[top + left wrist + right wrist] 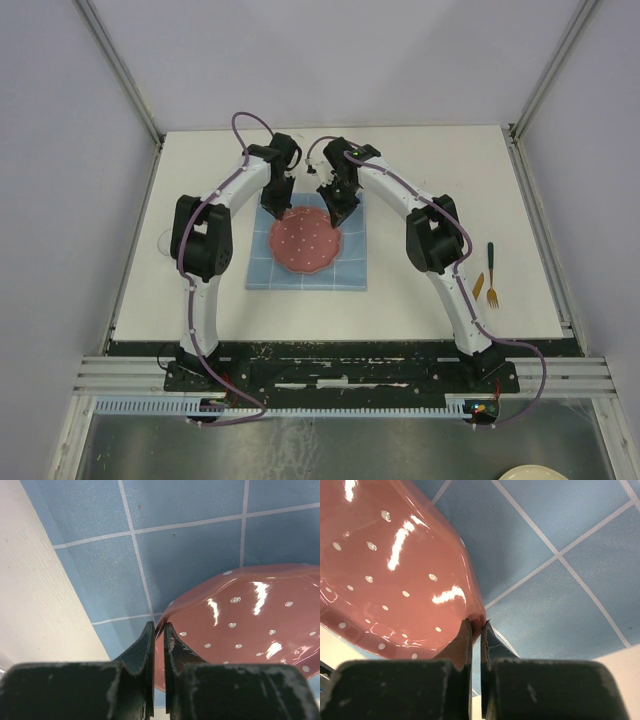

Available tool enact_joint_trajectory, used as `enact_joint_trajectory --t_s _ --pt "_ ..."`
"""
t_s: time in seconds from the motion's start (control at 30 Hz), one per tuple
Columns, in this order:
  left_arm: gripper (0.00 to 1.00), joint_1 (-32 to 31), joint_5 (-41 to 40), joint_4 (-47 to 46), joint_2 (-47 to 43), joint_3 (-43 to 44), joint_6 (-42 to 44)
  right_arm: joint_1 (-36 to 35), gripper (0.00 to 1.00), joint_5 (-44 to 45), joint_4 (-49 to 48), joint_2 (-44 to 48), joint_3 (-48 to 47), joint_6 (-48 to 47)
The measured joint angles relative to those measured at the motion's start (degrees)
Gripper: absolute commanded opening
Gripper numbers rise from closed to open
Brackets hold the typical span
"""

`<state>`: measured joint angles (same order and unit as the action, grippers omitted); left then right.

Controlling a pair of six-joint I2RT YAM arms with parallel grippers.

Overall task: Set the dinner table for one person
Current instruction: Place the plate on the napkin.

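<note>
A pink plate with white dots [305,241] is over the blue grid placemat [308,272] on the white dinner table [430,165]. My left gripper [276,206] is shut on the plate's far left rim. In the left wrist view the left gripper's [160,628] jaws pinch the thin edge of the plate [250,625]. My right gripper [340,211] is shut on the far right rim. Seen from the right wrist, the right gripper [476,625] clamps the plate's [395,570] edge above the placemat [555,580]. Whether the plate rests on the mat I cannot tell.
A fork with a green handle [492,275] and a small orange utensil [478,284] lie at the table's right side. A faint clear object [165,241] sits near the left edge. Both arms arch over the table's near half.
</note>
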<state>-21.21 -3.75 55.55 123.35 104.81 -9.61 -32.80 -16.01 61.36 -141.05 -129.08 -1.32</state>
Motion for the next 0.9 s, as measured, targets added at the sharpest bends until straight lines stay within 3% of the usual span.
enact_joint_trajectory --t_s 0.2,0.33,0.5,0.7,0.9 --pt "0.05 -0.09 -0.37 -1.29 0.46 -0.57 0.55 0.0 0.02 0.15 0.15 -0.02 -0.13 0.02" --pt "0.15 -0.11 -0.72 -2.43 1.22 -0.74 1.27 -0.02 0.02 0.22 0.2 -0.28 -0.5 0.04" --pt "0.2 -0.13 -0.85 -3.52 1.86 -0.87 1.79 -0.09 0.02 0.48 0.04 -0.55 -0.57 0.02" --pt "0.31 -0.44 -0.72 -10.54 1.88 -0.72 1.64 -0.76 0.02 -0.59 -0.44 -2.08 -2.08 1.05" --pt "0.32 0.26 -2.12 -14.36 1.92 -0.72 1.64 -1.99 0.02 -2.99 0.61 -2.62 -2.32 1.7"
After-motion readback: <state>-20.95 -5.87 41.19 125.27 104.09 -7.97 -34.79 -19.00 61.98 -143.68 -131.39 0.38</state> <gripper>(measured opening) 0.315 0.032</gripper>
